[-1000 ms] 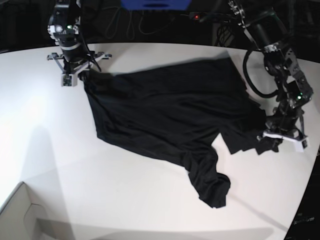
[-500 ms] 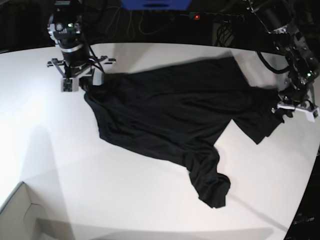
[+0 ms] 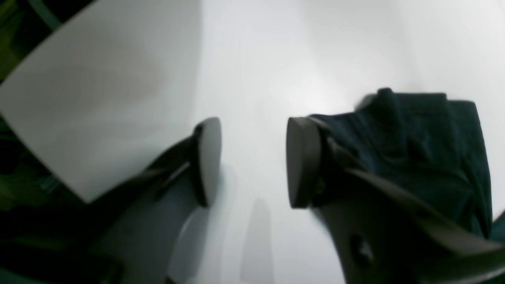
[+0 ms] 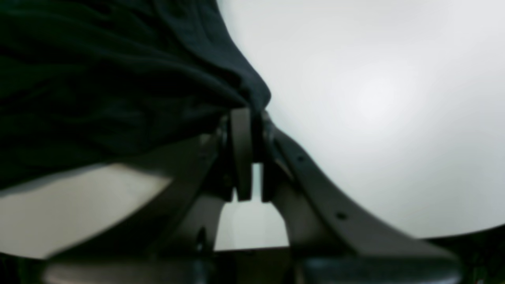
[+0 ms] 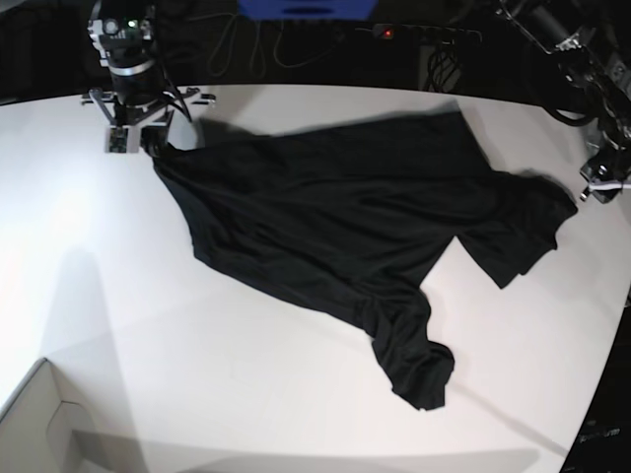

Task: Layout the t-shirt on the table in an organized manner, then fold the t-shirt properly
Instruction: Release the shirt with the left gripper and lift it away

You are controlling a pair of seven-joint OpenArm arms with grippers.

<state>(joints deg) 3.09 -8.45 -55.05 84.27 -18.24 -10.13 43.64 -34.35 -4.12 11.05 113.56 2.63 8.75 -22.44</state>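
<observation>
The right gripper pinches a corner of the plain black wrinkly t-shirt spread on the smooth white tabletop, while the left gripper gapes empty beside a sleeve.

Black arms w/ cables, white brackets; dark hand pads.

Plain black t-shirt, no print anywhere, dark against the smooth white surface. Past the surface's far edge, a bright blue shape and a tiny red light. A pale box corner beside its near edge.
</observation>
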